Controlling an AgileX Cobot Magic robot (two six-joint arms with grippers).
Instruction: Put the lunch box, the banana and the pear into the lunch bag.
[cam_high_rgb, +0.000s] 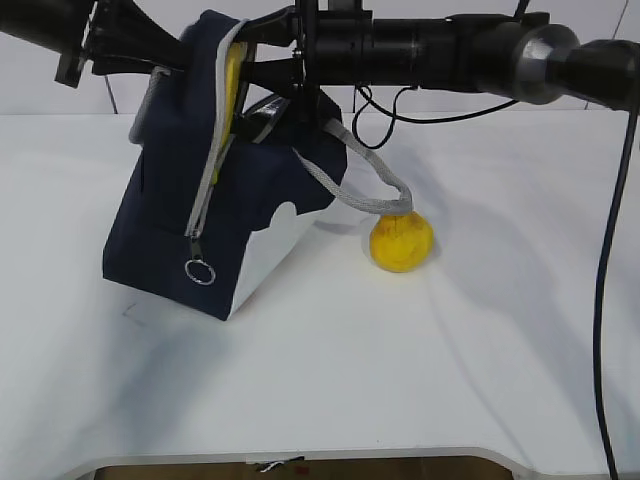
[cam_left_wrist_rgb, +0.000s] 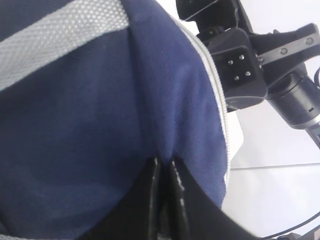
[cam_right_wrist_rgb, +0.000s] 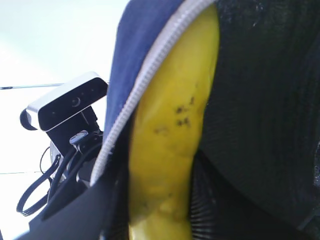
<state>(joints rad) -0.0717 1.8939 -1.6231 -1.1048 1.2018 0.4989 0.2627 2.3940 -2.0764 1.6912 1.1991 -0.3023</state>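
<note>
White table (cam_high_rgb: 480, 380): navy lunch bag (cam_high_rgb: 170, 240), speckled banana (cam_right_wrist_rgb: 170, 150) inside.

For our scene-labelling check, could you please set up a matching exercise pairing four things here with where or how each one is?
1. banana
2. pear
3. left gripper
4. ring pull

A. pinching the lunch bag fabric
B. on the table beside the bag
C. dangling from the zipper
D. in the bag's opening

Pairs: 1-D, 2-B, 3-A, 4-C
</note>
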